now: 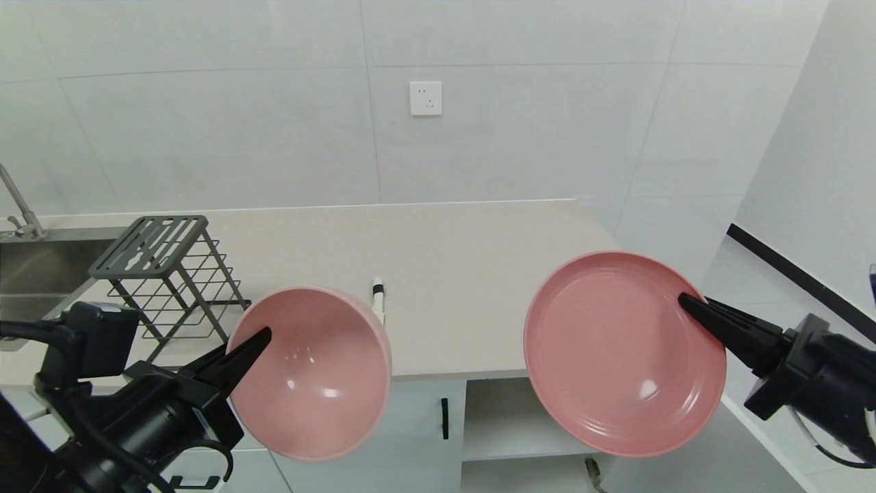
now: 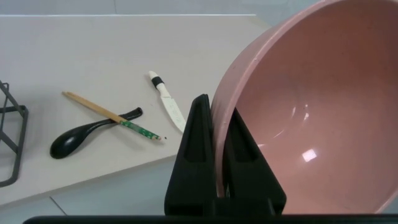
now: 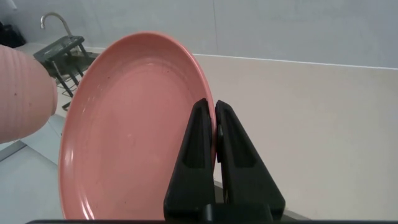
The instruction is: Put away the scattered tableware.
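My left gripper (image 1: 263, 337) is shut on the rim of a pink bowl (image 1: 315, 373), held tilted in the air in front of the counter's near edge; the same bowl (image 2: 311, 118) is pinched between the fingers (image 2: 200, 134). To the right, my right gripper (image 1: 684, 301) is shut on the rim of a pink plate (image 1: 616, 349), also held up tilted; the plate (image 3: 130, 124) stands on edge in its grip. On the counter lie a white knife (image 2: 166, 102), a black spoon (image 2: 84, 134) and a chopstick (image 2: 112, 116) crossing it. The knife's handle (image 1: 377, 291) pokes out behind the bowl.
A black wire rack (image 1: 168, 270) stands on the counter's left part, beside a steel sink (image 1: 31, 270) with a tap. The beige counter (image 1: 465, 260) ends at the right in open floor. Below are white cabinets with an open shelf (image 1: 506, 424).
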Robot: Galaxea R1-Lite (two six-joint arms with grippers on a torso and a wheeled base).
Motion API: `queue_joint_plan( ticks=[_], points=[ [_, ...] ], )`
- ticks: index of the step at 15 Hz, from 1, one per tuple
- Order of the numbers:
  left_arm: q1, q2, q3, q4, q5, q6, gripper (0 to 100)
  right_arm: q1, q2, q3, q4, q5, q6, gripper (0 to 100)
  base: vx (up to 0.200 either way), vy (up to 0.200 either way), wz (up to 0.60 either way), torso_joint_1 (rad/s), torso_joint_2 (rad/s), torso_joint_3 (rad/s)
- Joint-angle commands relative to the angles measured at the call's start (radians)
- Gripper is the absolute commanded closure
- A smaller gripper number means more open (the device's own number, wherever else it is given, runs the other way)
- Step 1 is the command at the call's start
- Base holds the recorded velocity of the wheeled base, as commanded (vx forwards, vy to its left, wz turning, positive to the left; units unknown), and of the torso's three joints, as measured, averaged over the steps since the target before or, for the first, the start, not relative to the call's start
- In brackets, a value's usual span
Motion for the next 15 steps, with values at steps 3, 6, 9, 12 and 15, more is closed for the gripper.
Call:
queue_joint_plan(
  ticks=[3,6,9,12,15],
  points=[
    [-0.001,0.003,0.0,0.001,0.0,0.0,100,0.001,0.001,0.0,-0.002,0.0,0.0,100,0.0,0.0,0.0,-0.23,0.45,0.224],
    [-0.001,0.003,0.0,0.001,0.0,0.0,100,0.004,0.001,0.0,-0.002,0.0,-0.001,100,0.0,0.0,0.0,-0.281,0.55,0.268],
    [-0.001,0.001,0.0,0.001,0.0,0.0,100,0.008,0.001,0.0,-0.002,0.0,0.0,100,0.0,0.0,0.0,-0.277,0.55,0.276],
    [-0.003,-0.019,0.0,0.006,0.0,0.002,100,0.008,0.003,0.0,-0.002,0.0,-0.001,100,0.0,0.0,0.0,-0.268,0.53,0.258],
    [-0.003,-0.033,0.0,0.018,-0.001,0.002,100,0.008,0.004,0.0,-0.002,0.0,-0.001,100,0.0,0.0,0.0,-0.258,0.51,0.248]
  ],
)
